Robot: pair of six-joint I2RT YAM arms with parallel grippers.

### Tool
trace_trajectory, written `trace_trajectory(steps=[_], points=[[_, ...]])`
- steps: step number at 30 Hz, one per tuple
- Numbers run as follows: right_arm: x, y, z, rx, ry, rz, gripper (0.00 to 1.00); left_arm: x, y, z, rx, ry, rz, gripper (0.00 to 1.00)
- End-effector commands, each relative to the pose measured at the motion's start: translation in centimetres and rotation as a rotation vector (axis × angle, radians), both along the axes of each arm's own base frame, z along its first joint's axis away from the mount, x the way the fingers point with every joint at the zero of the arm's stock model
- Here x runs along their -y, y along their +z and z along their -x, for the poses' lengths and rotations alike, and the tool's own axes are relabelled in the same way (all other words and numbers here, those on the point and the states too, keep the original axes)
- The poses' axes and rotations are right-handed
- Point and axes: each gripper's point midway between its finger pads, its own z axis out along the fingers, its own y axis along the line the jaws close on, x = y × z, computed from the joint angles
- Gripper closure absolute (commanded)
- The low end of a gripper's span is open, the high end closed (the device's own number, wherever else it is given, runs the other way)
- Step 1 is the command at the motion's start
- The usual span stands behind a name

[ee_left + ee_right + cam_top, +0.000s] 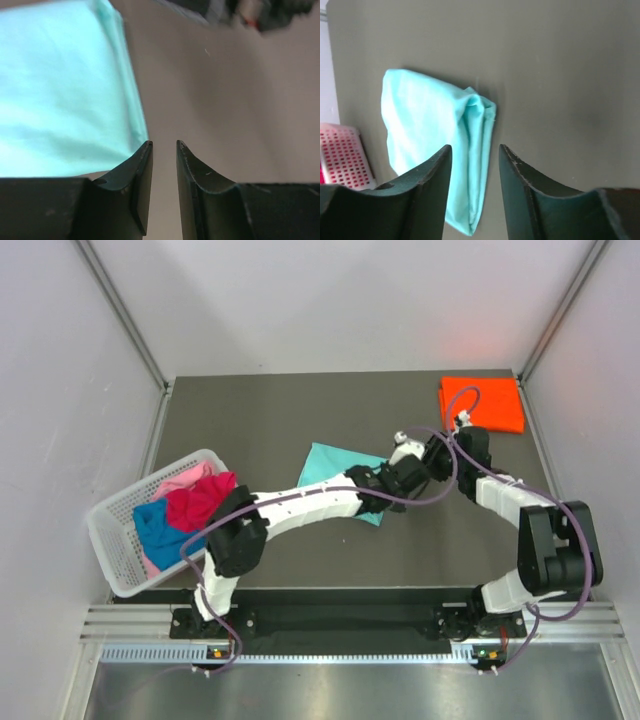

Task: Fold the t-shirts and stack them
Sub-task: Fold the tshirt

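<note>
Your left end effector (164, 150) stands with its jaws a little apart and nothing between them; only bare bench (225, 100) shows through the gap. The teal shirt (60, 90) lies just to the left of those jaws, flat on the bench, and its near edge runs right up to the tip of the left-hand finger.

Your right end effector (475, 150) is likewise parted and empty. It hangs above the bench with the same shirt ahead of and below it. Through its gap you see the thick, layered fold of the shirt. The cloth's long axis runs away from the fingers, roughly in line with their reach, and the rest spreads off to the left.

From above, both end effectors crowd the same end of the teal shirt. The left one sits at its edge and the right one just beyond it.

The orange shirt (482, 405) lies folded on the far side of the right end effector, well apart from the teal one, and the right arm is the nearer to it. Right beside the left arm, the basket (110, 530) holds the magenta shirt (200, 500), the blue shirt (160, 525) and the pink shirt (185, 478).

If the teal shirt is to go onto the orange, you'll likely want both jaws back on that layered edge.
</note>
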Motion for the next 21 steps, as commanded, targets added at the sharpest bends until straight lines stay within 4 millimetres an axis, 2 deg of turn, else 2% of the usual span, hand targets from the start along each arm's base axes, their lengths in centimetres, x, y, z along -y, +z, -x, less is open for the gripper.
trace_trajectory(steps=[1, 2, 3, 5, 6, 8, 9, 10, 12, 18, 21], points=[[-0.7, 3.4, -0.1, 0.074, 0.063, 0.01, 0.57, -3.8, 4.9, -2.9, -0.008, 0.049, 0.073, 0.69], [-1.4, 3.6, 0.1, 0.081, 0.088, 0.013, 0.54, -5.1, 5.1, -3.6, -0.014, 0.06, 0.075, 0.69], [-1.9, 4.0, 0.0, 0.087, 0.103, 0.016, 0.54, -7.2, 5.1, -5.7, -0.022, 0.108, 0.086, 0.69], [-3.2, 3.9, 0.2, 0.082, 0.142, 0.023, 0.53, -9.0, 5.2, -7.1, -0.032, 0.123, 0.117, 0.7], [-3.7, 4.0, 0.2, 0.086, 0.156, 0.031, 0.52, -11.0, 5.2, -8.9, -0.028, 0.172, 0.121, 0.7], [-4.9, 3.2, 0.7, 0.063, 0.186, 0.044, 0.52, -12.6, 4.6, -10.3, -0.037, 0.187, 0.132, 0.7], [-5.2, 2.9, 0.8, 0.058, 0.188, 0.053, 0.52, -14.4, 4.3, -11.8, -0.04, 0.224, 0.134, 0.7], [-5.5, 2.3, 1.2, 0.037, 0.195, 0.064, 0.52, -15.2, 3.9, -12.4, -0.042, 0.241, 0.132, 0.7], [-6.2, 1.1, 1.9, 0.006, 0.208, 0.086, 0.52, -17.0, 2.7, -14.2, -0.051, 0.27, 0.137, 0.7], [-7.7, -1.9, 3.7, -0.057, 0.242, 0.124, 0.5, -19.2, -1.4, -17.1, -0.081, 0.296, 0.12, 0.7], [-7.1, -3.7, 3.9, -0.083, 0.216, 0.154, 0.65, -20.1, -3.6, -17.9, -0.095, 0.326, 0.088, 0.7]])
